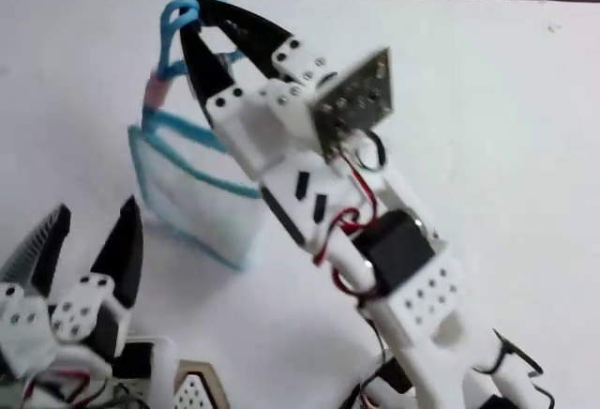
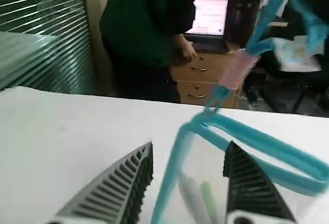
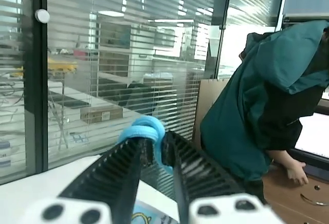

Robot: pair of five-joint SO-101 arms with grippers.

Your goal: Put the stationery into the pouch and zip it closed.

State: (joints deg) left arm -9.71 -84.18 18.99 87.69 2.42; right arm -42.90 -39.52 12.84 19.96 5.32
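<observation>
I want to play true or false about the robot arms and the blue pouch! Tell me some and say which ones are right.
1. The right gripper pinches the blue strap of the pouch. True.
2. The left gripper is shut tight. False: its fingers are spread wide apart.
3. The pouch has a red edge. False: its edge is blue.
4. The pouch hangs over a white table. True.
5. Pale sticks show through the pouch's clear side. True.
</observation>
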